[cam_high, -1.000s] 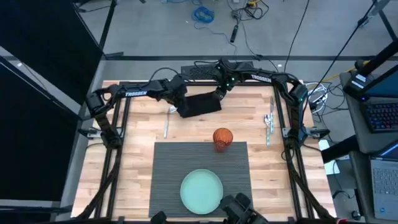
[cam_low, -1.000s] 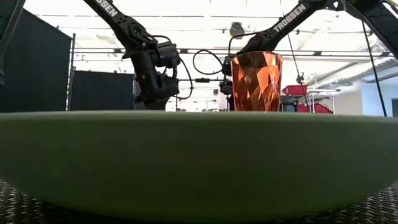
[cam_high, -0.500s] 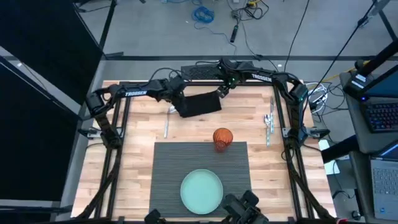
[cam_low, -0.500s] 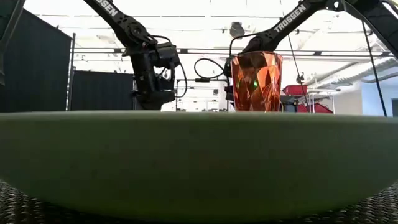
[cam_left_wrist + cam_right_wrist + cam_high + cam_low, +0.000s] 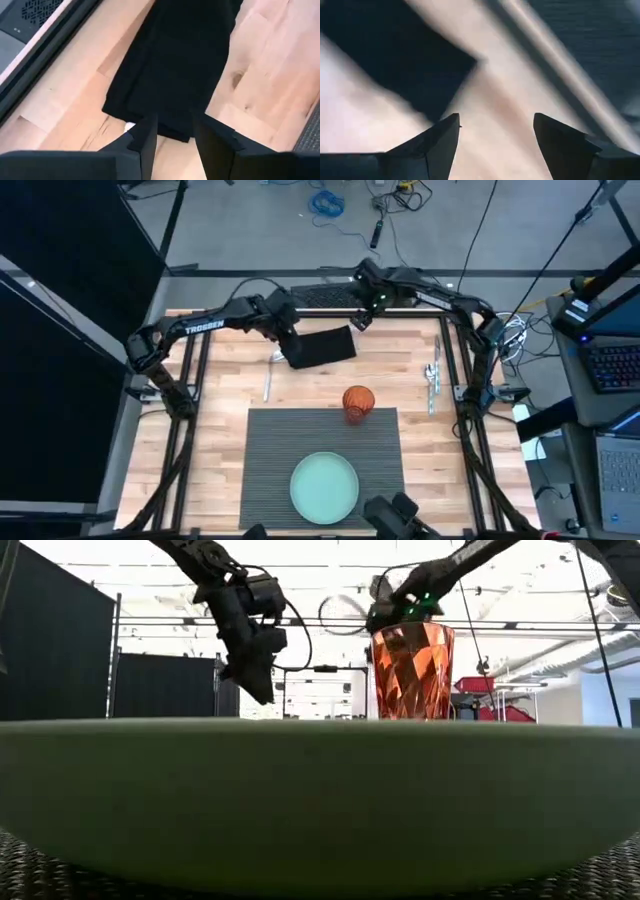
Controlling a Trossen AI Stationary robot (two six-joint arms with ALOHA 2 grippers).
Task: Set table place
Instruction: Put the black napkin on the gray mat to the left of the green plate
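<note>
Nearest, at six o'clock, the pale green plate (image 5: 324, 486) sits on the ribbed dark placemat (image 5: 270, 460), with the orange cup (image 5: 358, 402) on the mat's far edge. Beyond, a fork (image 5: 267, 383) lies at ten o'clock and spoons (image 5: 432, 380) at two. Farthest, at twelve, the black napkin (image 5: 322, 347) lies flat on the table (image 5: 210, 440), long axis crosswise. My left gripper (image 5: 291, 350), fingers apart and empty, hovers over its left end; my right gripper (image 5: 358, 323), also spread, hovers by its right corner. The left is nearer.
</note>
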